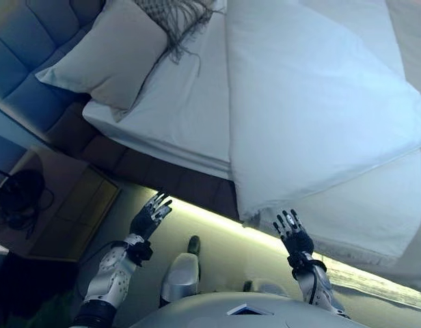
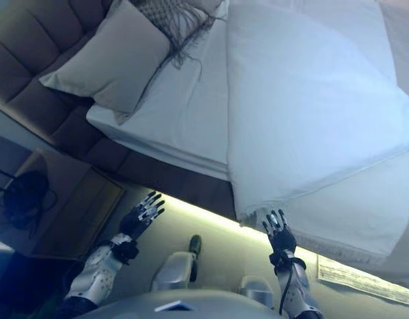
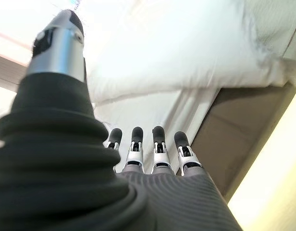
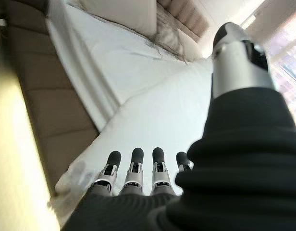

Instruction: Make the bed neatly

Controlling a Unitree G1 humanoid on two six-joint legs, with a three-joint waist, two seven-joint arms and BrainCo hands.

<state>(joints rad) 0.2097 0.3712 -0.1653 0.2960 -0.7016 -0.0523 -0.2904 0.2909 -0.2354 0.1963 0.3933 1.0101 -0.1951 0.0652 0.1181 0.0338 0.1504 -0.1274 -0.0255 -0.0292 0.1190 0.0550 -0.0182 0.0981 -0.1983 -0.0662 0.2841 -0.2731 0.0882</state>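
The bed has a white sheet (image 1: 186, 102) and a white duvet (image 1: 313, 102) lying askew over its right part, one corner (image 1: 248, 208) hanging over the near edge. A beige pillow (image 1: 111, 51) and a grey fringed throw (image 1: 176, 17) lie at the headboard end. My left hand (image 1: 150, 217) is open and empty, held up in front of the dark bed base. My right hand (image 1: 293, 234) is open and empty, just right of the duvet's hanging corner and apart from it. The duvet also shows past the fingers (image 4: 133, 166) in the right wrist view.
A padded headboard (image 1: 29, 48) stands at the left. A wooden nightstand (image 1: 70, 208) with a dark object and cables (image 1: 19, 195) sits beside the bed. A lit strip (image 1: 217, 222) runs under the dark bed base (image 1: 163, 171). A pale rug (image 1: 374, 283) lies at the lower right.
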